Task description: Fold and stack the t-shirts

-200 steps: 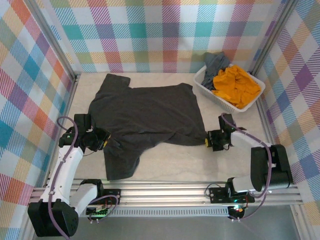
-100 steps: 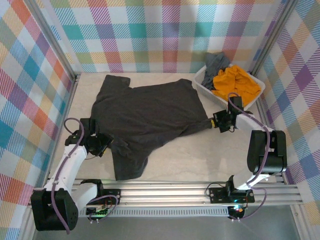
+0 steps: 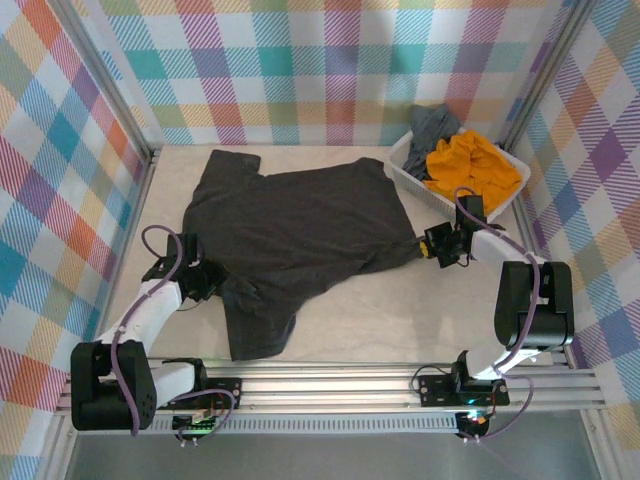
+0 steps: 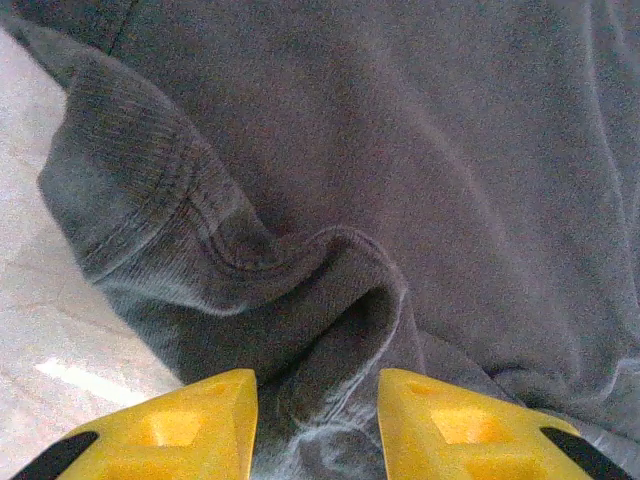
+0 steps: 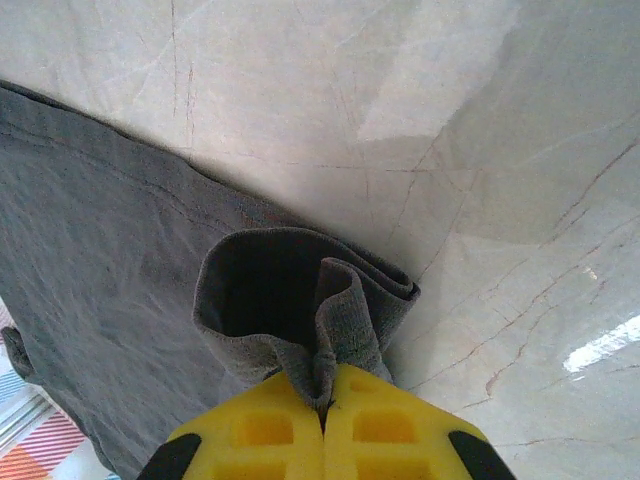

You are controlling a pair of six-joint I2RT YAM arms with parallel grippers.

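A dark charcoal t-shirt (image 3: 300, 225) lies spread on the table, a sleeve pointing to the back left and another toward the front. My left gripper (image 3: 205, 280) sits at its left edge. In the left wrist view, the yellow fingers (image 4: 190, 420) are open around a thick ridge of the dark cloth (image 4: 330, 330), with a ribbed band beside it. My right gripper (image 3: 433, 247) is shut on the shirt's right corner (image 5: 320, 300), which bunches up out of the closed jaws. A mustard-orange t-shirt (image 3: 472, 168) and a slate grey t-shirt (image 3: 430, 125) lie in the basket.
The white slatted basket (image 3: 425, 190) stands at the back right, close behind my right gripper. Plaid walls enclose the marble-look table (image 3: 400, 320) on three sides. An aluminium rail (image 3: 330, 385) runs along the near edge.
My right gripper has pulled the shirt's right corner back and to the right, toward the basket, drawing the cloth flatter. My left gripper loosened, and is now closing again at the shirt's left edge.
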